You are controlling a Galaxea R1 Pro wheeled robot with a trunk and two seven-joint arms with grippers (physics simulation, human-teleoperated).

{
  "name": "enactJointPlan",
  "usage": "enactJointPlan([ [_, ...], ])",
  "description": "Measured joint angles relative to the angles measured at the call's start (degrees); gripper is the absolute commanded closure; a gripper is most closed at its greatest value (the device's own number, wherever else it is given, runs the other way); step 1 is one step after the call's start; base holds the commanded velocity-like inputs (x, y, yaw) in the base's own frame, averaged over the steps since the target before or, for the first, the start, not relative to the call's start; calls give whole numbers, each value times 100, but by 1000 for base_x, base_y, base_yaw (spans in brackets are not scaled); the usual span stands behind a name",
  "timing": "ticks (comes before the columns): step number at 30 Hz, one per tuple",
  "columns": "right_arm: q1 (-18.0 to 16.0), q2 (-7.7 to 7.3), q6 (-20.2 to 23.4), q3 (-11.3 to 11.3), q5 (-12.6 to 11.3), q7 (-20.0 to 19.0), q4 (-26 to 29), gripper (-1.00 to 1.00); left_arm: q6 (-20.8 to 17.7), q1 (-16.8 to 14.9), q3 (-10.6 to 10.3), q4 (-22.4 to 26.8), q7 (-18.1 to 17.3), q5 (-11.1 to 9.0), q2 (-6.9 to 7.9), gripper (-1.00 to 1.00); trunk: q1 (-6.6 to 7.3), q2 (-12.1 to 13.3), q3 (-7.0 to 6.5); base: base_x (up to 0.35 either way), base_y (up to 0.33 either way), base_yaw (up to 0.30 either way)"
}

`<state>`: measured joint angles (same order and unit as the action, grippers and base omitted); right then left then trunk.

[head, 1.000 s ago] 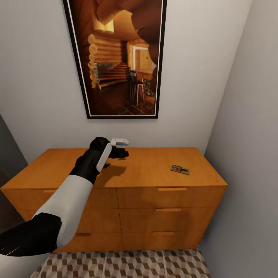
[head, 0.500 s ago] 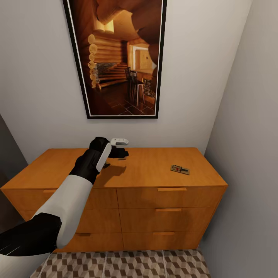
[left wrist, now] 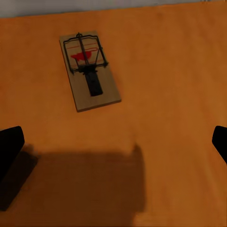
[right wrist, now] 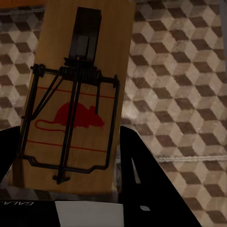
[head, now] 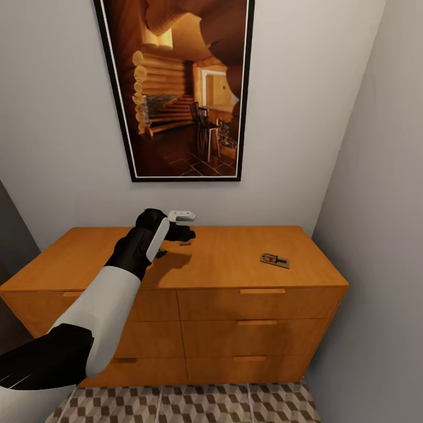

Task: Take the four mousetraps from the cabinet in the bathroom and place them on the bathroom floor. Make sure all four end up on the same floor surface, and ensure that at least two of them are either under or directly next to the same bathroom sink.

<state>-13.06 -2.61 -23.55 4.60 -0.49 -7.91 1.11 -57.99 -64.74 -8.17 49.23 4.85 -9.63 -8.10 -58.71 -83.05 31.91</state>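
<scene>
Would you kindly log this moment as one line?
left gripper: open above mousetrap on cabinet | right gripper: holding second mousetrap over floor

Large framed picture [head: 182,88] on the pale grey back wall [head: 59,147], hung upright in a black frame with a thin white inner border. Log-cabin interior inside: stacked round logs, a wooden staircase, a dark chair, a lit doorway. Plain grey side wall [head: 382,235] at the right, meeting the back wall in a corner.
</scene>
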Motion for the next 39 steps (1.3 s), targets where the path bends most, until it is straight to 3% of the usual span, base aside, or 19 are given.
enactJointPlan([
  [39, 0, 116, -6, 1, -1, -6, 0, 100, 0, 0, -7, -37, 0, 0, 79, -100, -2, 0, 0, 58, 0, 0],
])
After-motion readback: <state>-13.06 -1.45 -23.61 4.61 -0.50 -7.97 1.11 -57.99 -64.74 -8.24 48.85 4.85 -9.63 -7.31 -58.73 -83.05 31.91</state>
